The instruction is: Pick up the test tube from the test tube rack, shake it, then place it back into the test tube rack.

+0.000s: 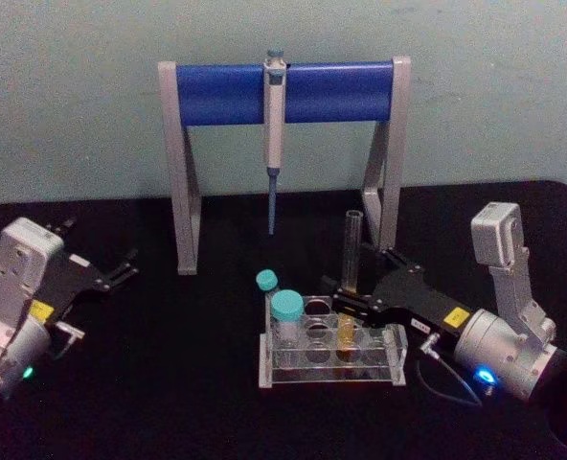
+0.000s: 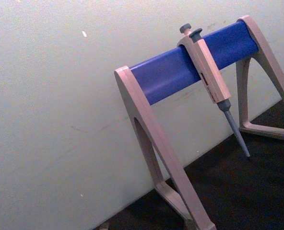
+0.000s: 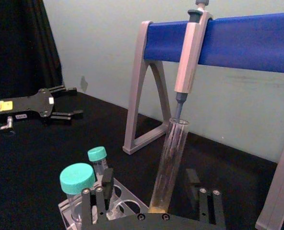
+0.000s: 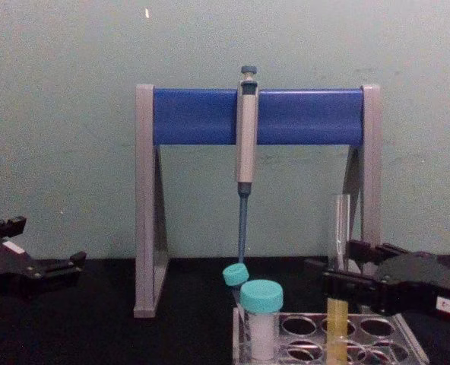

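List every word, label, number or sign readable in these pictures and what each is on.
No text is legible.
Yellow sticker on the left gripper: too blurred to read.
Yellow and white labels on the right gripper, which reaches to the test tube in the test tube rack: too small to read.
Pipette: no markings legible.

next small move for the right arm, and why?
Probably close the jaws on the test tube. It stands upright in the test tube rack, and the right gripper is open, with a jaw on each side of the glass above the yellow liquid.
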{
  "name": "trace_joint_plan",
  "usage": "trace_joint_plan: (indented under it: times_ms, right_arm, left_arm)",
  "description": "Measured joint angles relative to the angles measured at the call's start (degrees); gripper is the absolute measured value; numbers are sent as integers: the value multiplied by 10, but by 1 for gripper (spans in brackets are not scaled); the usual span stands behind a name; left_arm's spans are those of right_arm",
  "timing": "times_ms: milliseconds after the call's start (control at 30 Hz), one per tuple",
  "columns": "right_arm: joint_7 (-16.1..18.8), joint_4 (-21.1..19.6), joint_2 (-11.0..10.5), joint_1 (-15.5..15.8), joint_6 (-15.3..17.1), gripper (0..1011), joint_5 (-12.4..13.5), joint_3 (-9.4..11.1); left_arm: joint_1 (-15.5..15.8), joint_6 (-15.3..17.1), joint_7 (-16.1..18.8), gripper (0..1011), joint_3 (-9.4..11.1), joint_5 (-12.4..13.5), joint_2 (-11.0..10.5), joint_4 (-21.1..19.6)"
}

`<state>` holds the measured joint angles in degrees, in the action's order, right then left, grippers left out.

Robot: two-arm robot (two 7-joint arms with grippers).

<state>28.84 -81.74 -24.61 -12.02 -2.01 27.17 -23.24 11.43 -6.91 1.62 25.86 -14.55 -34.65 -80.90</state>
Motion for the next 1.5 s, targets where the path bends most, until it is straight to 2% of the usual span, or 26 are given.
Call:
trace_joint_plan:
  times_ms: [100, 367, 533, 667, 800, 833, 900, 933, 1000, 1100, 1133, 1233, 1500]
  right_arm:
    - [0, 0, 0, 0, 0, 997, 0, 0]
    - [2, -4, -2, 4, -2, 1000, 3, 2]
    - [6, -29, -17, 25, -9, 1000, 11, 13]
    - [3, -56, -32, 50, -15, 1000, 18, 28]
    - [-23, -82, -42, 83, -24, 1000, 20, 52]
    - [-40, -89, -42, 95, -29, 1000, 18, 62]
    - [-71, -97, -37, 114, -39, 1000, 5, 77]
    - [-71, -97, -37, 114, -39, 1000, 5, 77]
    - [-114, -100, -24, 130, -59, 1000, -27, 89]
    - [-155, -91, -7, 140, -78, 1000, -63, 94]
    - [-155, -91, -7, 140, -78, 1000, -63, 94]
    - [-188, -69, 15, 145, -90, 1000, -88, 97]
    - [-219, -23, 49, 141, -95, 1000, -110, 104]
  left_arm:
    - [0, 0, 0, 1010, 0, 0, 0, 0]
    - [0, 0, 0, 1010, 0, 0, 0, 0]
    - [0, 0, 0, 1010, 0, 0, 0, 0]
    - [0, 0, 0, 1010, 0, 0, 0, 0]
    - [0, 0, 0, 1010, 0, 0, 0, 0]
    - [0, 0, 0, 1009, 0, 0, 0, 0]
    - [0, 0, 0, 1010, 0, 0, 0, 0]
    - [0, 0, 0, 1009, 0, 0, 0, 0]
    - [0, 0, 0, 1009, 0, 0, 0, 0]
    - [0, 0, 0, 1010, 0, 0, 0, 0]
    - [0, 0, 0, 1010, 0, 0, 0, 0]
    - [0, 0, 0, 1010, 0, 0, 0, 0]
    - [0, 0, 0, 1010, 0, 0, 0, 0]
